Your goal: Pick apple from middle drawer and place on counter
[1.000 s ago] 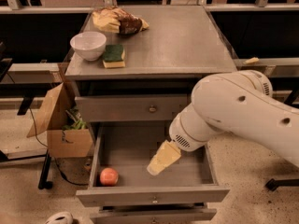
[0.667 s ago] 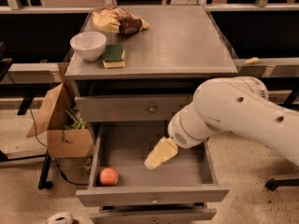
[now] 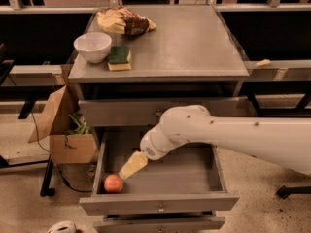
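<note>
The apple [image 3: 113,183], small and reddish-orange, lies on the floor of the open middle drawer [image 3: 194,178] at its front left corner. My gripper [image 3: 131,165], with pale yellowish fingers, reaches down into the drawer from the right. Its tip is just above and right of the apple, very close to it. My white arm [image 3: 233,137] crosses over the right half of the drawer. The grey counter [image 3: 194,42] is the cabinet's top.
On the counter's left side stand a white bowl [image 3: 92,46], a green-and-yellow sponge [image 3: 119,58] and a crumpled bag [image 3: 124,22]. An open cardboard box [image 3: 65,130] stands on the floor left of the cabinet. The top drawer [image 3: 121,111] is shut.
My arm has stretched out to the left and lower into the drawer. The gripper moved from the drawer's middle to right beside the apple. The apple has not moved.
</note>
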Motion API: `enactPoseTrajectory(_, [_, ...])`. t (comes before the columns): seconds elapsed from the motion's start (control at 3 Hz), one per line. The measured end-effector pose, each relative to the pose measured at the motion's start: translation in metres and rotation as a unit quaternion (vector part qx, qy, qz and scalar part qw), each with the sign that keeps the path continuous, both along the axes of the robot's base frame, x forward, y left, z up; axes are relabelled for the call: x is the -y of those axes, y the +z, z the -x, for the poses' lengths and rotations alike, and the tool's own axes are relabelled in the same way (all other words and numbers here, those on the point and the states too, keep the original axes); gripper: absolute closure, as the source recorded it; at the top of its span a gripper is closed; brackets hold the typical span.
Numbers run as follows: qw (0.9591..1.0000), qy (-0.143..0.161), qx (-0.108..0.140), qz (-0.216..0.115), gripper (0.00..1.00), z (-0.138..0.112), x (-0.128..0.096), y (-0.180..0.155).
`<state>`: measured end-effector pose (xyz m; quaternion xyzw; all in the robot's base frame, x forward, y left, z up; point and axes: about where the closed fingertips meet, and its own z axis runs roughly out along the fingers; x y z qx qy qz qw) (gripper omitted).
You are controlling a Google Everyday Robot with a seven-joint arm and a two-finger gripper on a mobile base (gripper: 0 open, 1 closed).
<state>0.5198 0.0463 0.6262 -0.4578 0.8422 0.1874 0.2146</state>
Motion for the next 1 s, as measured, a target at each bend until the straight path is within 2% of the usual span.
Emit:
enactPoseTrajectory(0.33, [0.9985,0.012,-0.048,-0.023,0.00,-0.001,-0.048,-0.080])
enactPoseTrajectory(0.67, [0.9985,0.012,-0.048,-0.023,0.00,-0.001,-0.048,-0.080])
enactPoseTrajectory(1.0, [0.9980,0.015,-0.045,-0.042,0.00,-0.016,-0.055,-0.098])
